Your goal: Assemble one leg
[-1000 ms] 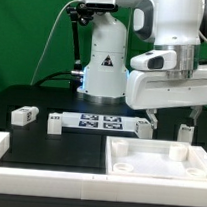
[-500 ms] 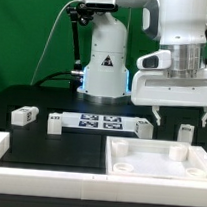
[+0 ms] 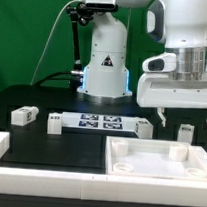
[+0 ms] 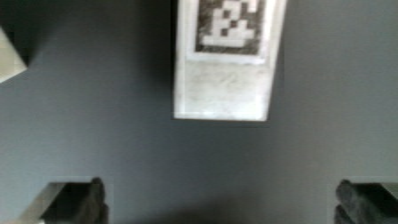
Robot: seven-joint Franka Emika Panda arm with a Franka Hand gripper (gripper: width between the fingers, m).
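On the table point(image 4: 107, 130), leg point(image 4: 230, 70) close in wrist view (small in exterior), pincer point(image 4: 221, 203) spread open, empty

I see the marker board point(image 3: 95, 120) lying mid-counter point(image 3: 29, 133). The far leg point(image 3: 26, 114) sits well toward the exterior view's left, and the near leg point(image 3: 54, 125) touches the board's left end. The tray point(image 3: 115, 152) lies in front, rightward. Behind it, the tool point(image 3: 177, 119) hangs over the right leg point(image 3: 187, 130).

No legible text. Fiducial tags point(image 3: 90, 119): marker board point(image 3: 68, 119), leg point(image 4: 231, 80). Triangle sign point(image 3: 106, 63): arm base point(image 3: 103, 81).
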